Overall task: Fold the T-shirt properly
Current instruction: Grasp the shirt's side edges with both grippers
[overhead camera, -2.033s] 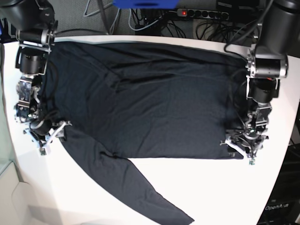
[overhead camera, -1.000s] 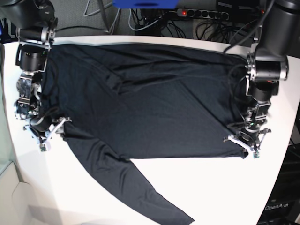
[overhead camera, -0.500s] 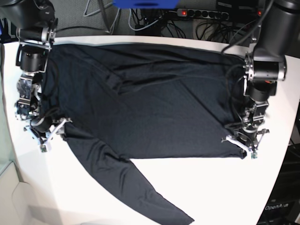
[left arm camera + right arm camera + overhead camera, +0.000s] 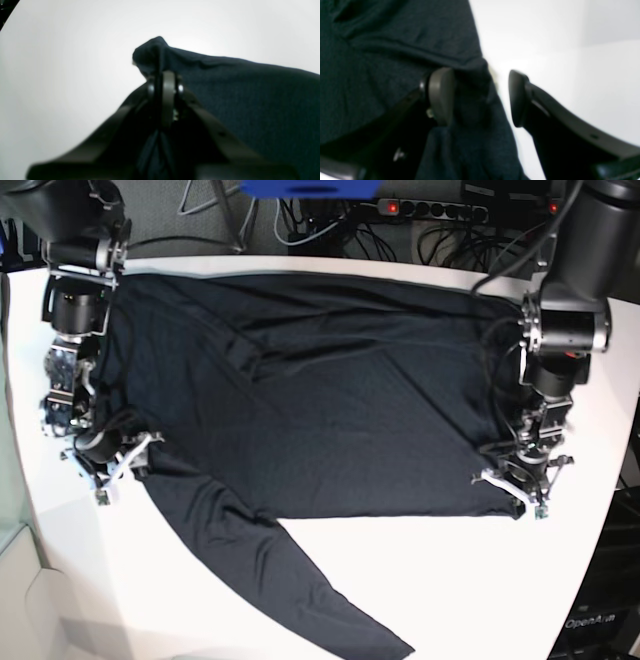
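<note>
The T-shirt (image 4: 320,400) is spread flat over most of the white table (image 4: 450,590), one long sleeve trailing toward the near edge. The left gripper (image 4: 523,488) is pinched tight on the hem corner. The right gripper (image 4: 112,465) sits wide apart, straddling the shirt's edge near the sleeve.

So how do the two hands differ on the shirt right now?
The left hand is shut, pinching a corner of the T-shirt; the right hand is open, its fingers straddling a fold of cloth without clamping it. In the base view the left hand sits at the shirt's near right corner, the right hand at its left edge by the sleeve. Both are low at the table.
</note>
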